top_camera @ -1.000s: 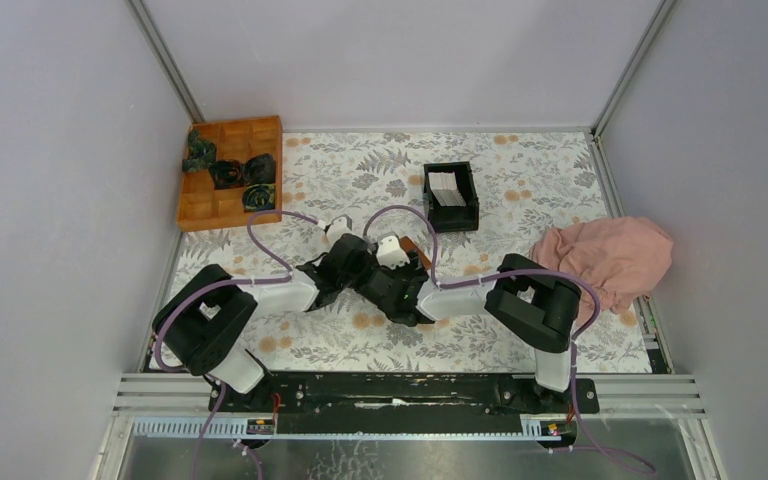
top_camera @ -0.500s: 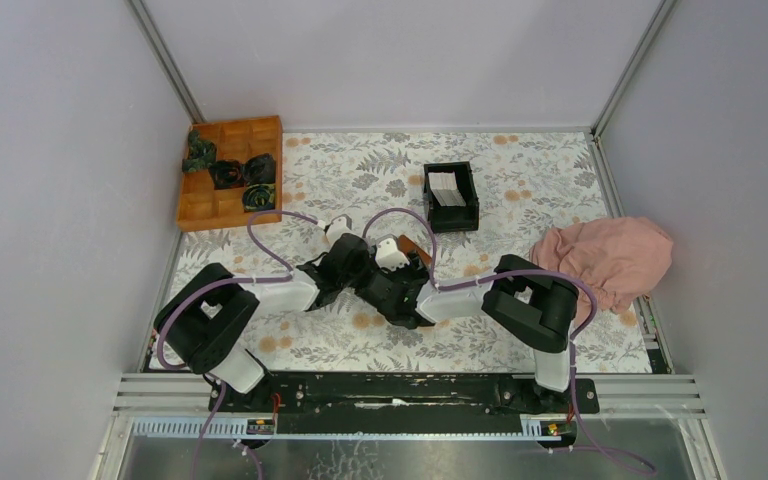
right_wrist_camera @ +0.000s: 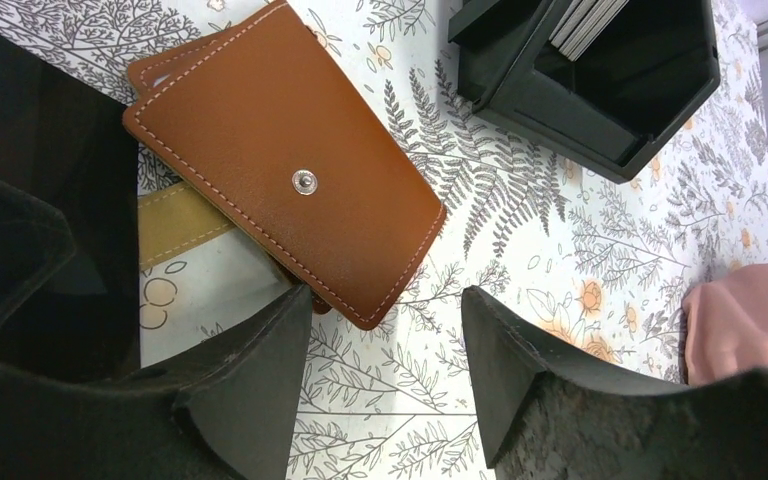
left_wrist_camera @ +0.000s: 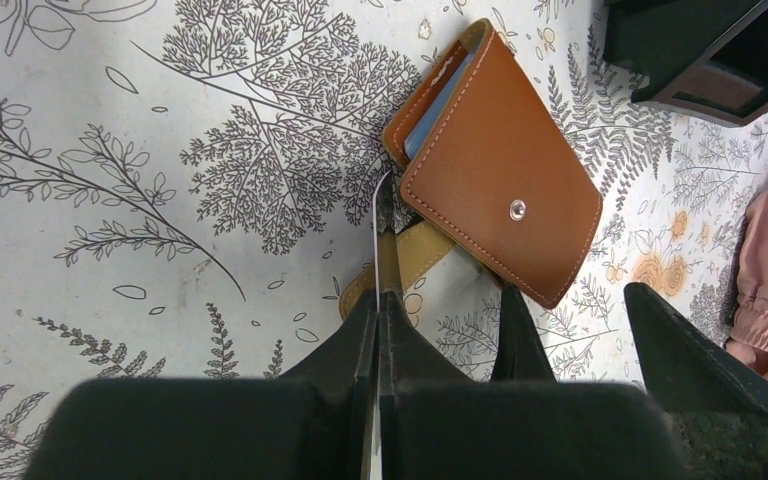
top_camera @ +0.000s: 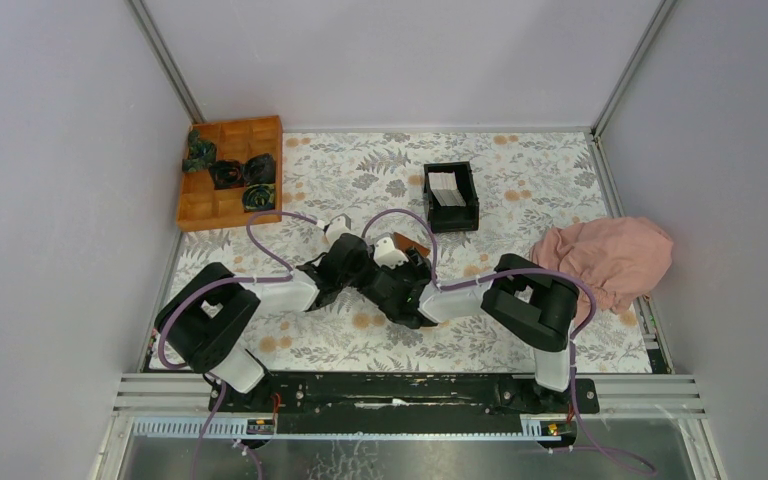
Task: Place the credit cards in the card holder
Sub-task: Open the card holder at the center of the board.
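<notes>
Not much has moved in the last sec: from above, both arms sit nose to nose mid-table as before. The right wrist has nudged only a touch twd the left one, and the card holder (left_wrist_camera: 500,170) is where it was. Left claw (left_wrist_camera: 380,305) is pressed tight on one card (left_wrist_camera: 375,225), seen edge-on as a thin white line sticking out ahead of its tips. The card's far end is at the holder's near seam (touching or just shy, can't tell). The holder lies folded, snap side up, just ahead & right of that claw, w/ a tan strap (left_wrist_camera: 415,250) poking out from under it. Right claw (right_wrist_camera: 385,325) is spread wide w/ nothing in it, the holder's corner right at the gap between its tips. Black box (right_wrist_camera: 600,100) w/ the stack of cards (right_wrist_camera: 585,20) sits farther ahead of it, to the right. So I'd say it's the lining-up stage: the card isn't in yet, and the holder prob. needs opening or steadying first.
</notes>
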You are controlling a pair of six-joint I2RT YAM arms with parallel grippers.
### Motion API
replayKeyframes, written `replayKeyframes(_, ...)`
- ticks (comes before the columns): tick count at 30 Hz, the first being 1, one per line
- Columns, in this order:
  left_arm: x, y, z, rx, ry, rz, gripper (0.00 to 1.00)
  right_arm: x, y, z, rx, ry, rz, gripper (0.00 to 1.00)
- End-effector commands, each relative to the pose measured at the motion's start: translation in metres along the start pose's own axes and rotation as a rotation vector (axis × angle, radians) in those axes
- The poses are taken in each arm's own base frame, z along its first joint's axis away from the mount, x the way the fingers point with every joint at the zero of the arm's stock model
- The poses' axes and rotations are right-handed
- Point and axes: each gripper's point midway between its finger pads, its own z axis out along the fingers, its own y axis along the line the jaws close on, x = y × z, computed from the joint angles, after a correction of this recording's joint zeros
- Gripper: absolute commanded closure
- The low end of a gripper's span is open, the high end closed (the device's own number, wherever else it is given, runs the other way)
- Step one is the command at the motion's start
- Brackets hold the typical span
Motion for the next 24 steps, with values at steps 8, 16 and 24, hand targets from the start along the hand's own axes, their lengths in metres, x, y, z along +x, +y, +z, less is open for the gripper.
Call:
replayKeyframes(8,0.025,0.055,0.001,-0.175,0.065,0.059,1.0,-0.047,-0.018,-0.002,0.035,-0.123,0.033,0.37)
replayKeyframes(16,0.025,0.058,0.001,-0.182,0.064,0.058,1.0,-0.058,-0.024,0.003,0.036,-0.145,0.039,0.38)
replayKeyframes(24,0.027,0.062,0.0,-0.189,0.066,0.054,1.0,-0.066,-0.033,0.011,0.032,-0.156,0.057,0.39)
